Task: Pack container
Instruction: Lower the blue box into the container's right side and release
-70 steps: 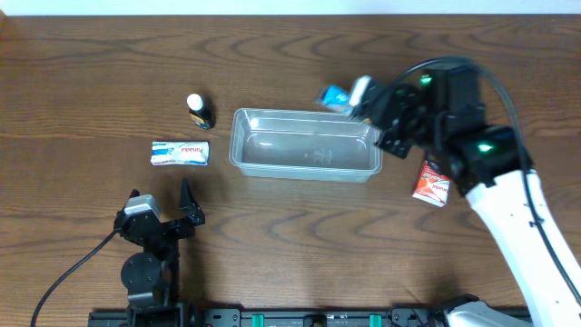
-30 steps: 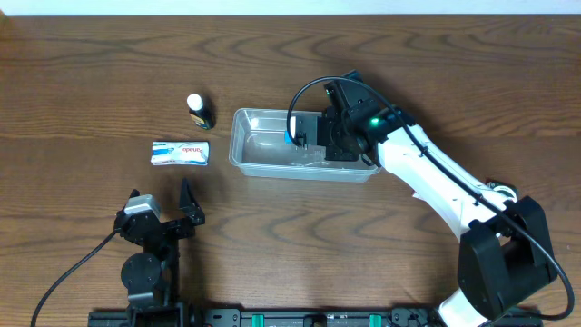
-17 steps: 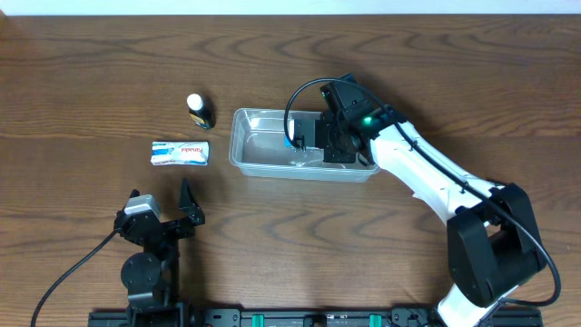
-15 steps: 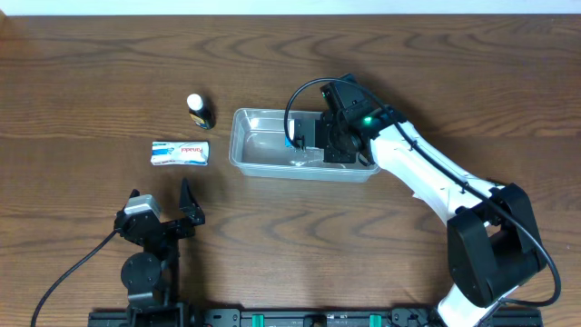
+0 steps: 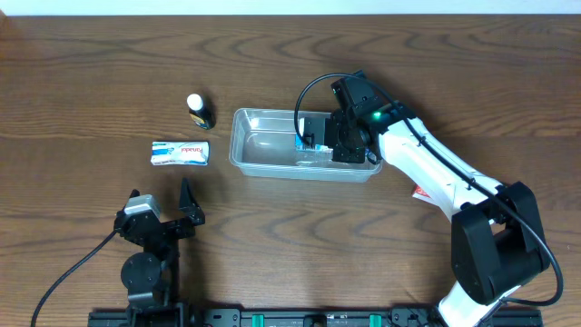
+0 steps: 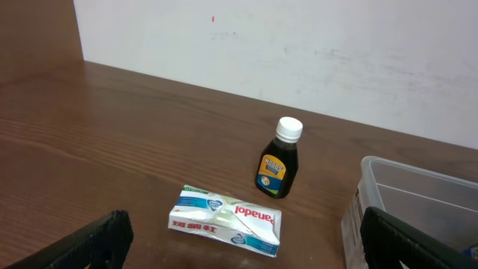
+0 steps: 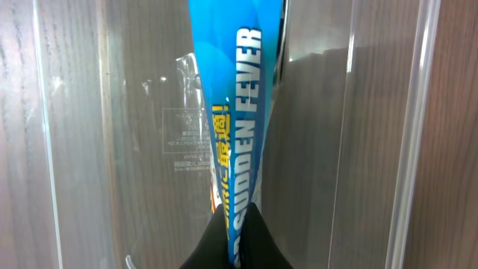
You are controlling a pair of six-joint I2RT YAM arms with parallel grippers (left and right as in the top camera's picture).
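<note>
The clear container (image 5: pixel 263 145) lies mid-table. My right gripper (image 5: pixel 325 143) reaches down inside its right half, shut on a blue packet (image 5: pixel 304 141). In the right wrist view the two black fingertips pinch the packet's lower edge at the gripper (image 7: pixel 237 224). The blue packet (image 7: pixel 233 97), printed "SUDDEN FEVER", hangs edge-on over the container floor (image 7: pixel 134 134). My left gripper (image 5: pixel 162 198) rests open near the table's front left, with nothing between its fingers (image 6: pixel 101 239).
A white Panadol packet (image 5: pixel 181 153) (image 6: pixel 226 219) lies left of the container. A small dark bottle with a white cap (image 5: pixel 198 110) (image 6: pixel 279 158) stands behind that packet. A red packet (image 5: pixel 419 192) peeks out under the right arm.
The right gripper carried the blue packet from behind the container's far right corner into the container, then shifted slightly to the right inside it. The left arm has stayed still.
</note>
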